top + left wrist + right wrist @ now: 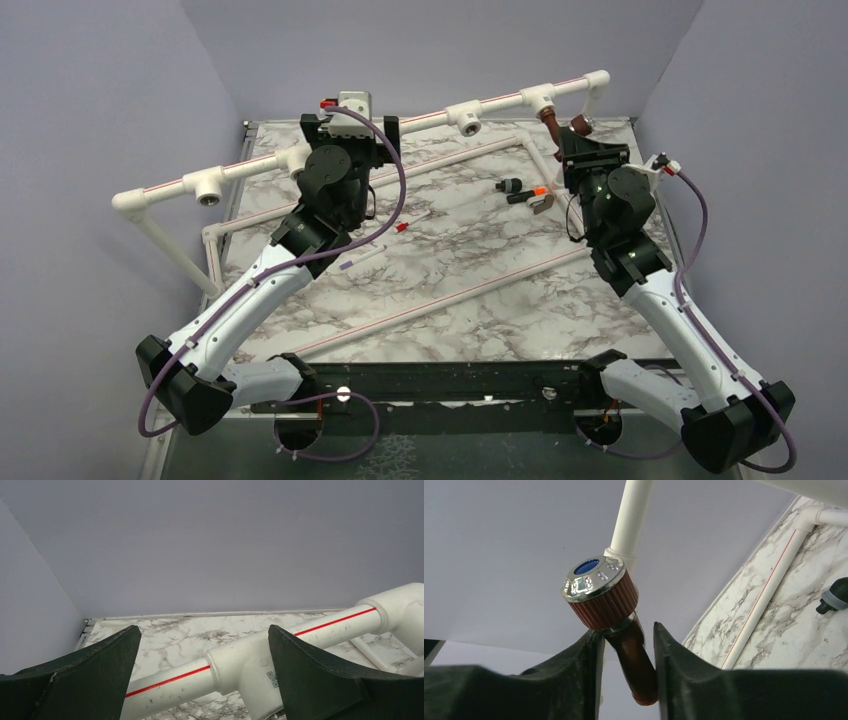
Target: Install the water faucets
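Right gripper point(626, 630): jaws drawn narrow about the bent brown neck of the faucet point(601, 592). One finger point(684, 680) lies against the neck, and a sliver of light shows along the other side. I therefore cannot tell whether this is a firm clamp or a loose bracket. The neck runs lengthwise down the slot between my fingers, from near the palm out past the tips. The ribbed red-brown knob with its silvery cap sits just beyond the tips, tilted up and to one side. The faucet's long axis is thus in line with my reach rather than across it. From above, the faucet sits directly under the tee point(540, 100) at the far right end of the raised pipe point(500, 103), touching or all but touching its outlet. Whether it is threaded in cannot be made out. In my judgement any further seating calls for a turn about the outlet's axis, and this arm is the one placed to make it. Left gripper point(205, 630): jaws at full spread, holding nothing, with another white tee lying between and beyond the tips. It is well apart from the faucet, toward the left half of the pipe. Other loose fittings lie on the table point(450, 260) near the right arm, untouched.
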You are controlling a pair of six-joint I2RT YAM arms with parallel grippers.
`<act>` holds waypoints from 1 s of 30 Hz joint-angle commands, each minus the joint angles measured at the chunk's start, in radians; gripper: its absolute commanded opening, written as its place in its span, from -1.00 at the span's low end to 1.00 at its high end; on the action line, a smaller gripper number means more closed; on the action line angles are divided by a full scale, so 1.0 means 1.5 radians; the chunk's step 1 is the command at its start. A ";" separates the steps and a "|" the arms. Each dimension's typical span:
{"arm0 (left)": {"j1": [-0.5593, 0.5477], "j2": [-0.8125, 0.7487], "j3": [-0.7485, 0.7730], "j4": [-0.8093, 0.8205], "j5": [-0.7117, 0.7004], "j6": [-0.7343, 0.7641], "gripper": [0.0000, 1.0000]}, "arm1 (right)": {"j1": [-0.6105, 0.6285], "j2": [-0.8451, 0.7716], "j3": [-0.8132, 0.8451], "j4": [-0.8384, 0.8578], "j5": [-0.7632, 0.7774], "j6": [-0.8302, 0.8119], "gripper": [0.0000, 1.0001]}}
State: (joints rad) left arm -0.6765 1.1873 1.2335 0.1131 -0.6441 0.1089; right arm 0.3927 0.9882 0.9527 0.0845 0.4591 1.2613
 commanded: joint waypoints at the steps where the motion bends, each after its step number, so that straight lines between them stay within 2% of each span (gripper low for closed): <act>1: 0.000 0.024 -0.027 -0.089 0.006 0.014 0.98 | 0.025 -0.018 0.016 -0.039 0.015 0.075 -0.08; 4: 0.001 0.025 -0.027 -0.089 0.004 0.014 0.98 | 0.025 -0.035 0.006 -0.039 0.032 0.042 0.26; 9: 0.001 0.029 -0.027 -0.089 0.004 0.015 0.98 | 0.025 -0.063 0.007 -0.086 0.052 0.006 0.49; 15: 0.000 0.030 -0.027 -0.090 0.004 0.015 0.98 | 0.025 -0.094 0.027 -0.166 0.066 -0.098 0.51; 20: 0.001 0.029 -0.026 -0.089 0.005 0.014 0.98 | 0.025 -0.102 0.051 -0.211 0.075 -0.247 0.52; 24: 0.001 0.028 -0.027 -0.090 0.005 0.014 0.98 | 0.025 -0.105 0.060 -0.200 0.055 -0.412 0.52; 30: 0.000 0.027 -0.026 -0.089 0.006 0.014 0.98 | 0.025 -0.116 0.039 -0.110 -0.070 -0.715 0.53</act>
State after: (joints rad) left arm -0.6765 1.1942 1.2335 0.1158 -0.6365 0.1017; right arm 0.4263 0.8326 1.0130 -0.1661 0.4789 0.5694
